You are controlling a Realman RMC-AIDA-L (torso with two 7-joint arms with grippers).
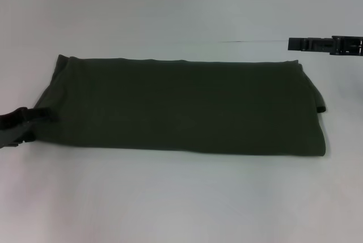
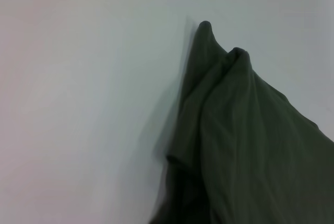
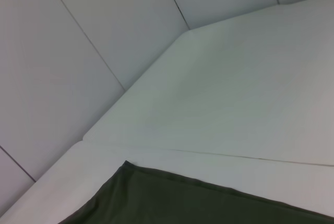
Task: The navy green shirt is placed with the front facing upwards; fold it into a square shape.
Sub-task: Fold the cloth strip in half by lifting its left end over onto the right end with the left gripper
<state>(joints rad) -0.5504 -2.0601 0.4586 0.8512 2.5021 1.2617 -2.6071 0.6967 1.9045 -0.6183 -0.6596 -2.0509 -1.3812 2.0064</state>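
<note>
The navy green shirt (image 1: 181,107) is laid as a long folded band across the middle of the head view on the white table (image 1: 181,197), lettering hidden. At the lower left, the left gripper (image 1: 22,123) is seen at the band's end; the wrist view shows cloth bunched into peaks, but whether the gripper is pinching that end cannot be told. At the upper right, the right gripper (image 1: 326,45) is held clear, empty; how far its fingers are parted cannot be told.

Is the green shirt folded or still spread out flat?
Folded: the navy green shirt lies as a long band, no sleeves or lettering showing, layers stacked at its right end. Not yet square.
</note>
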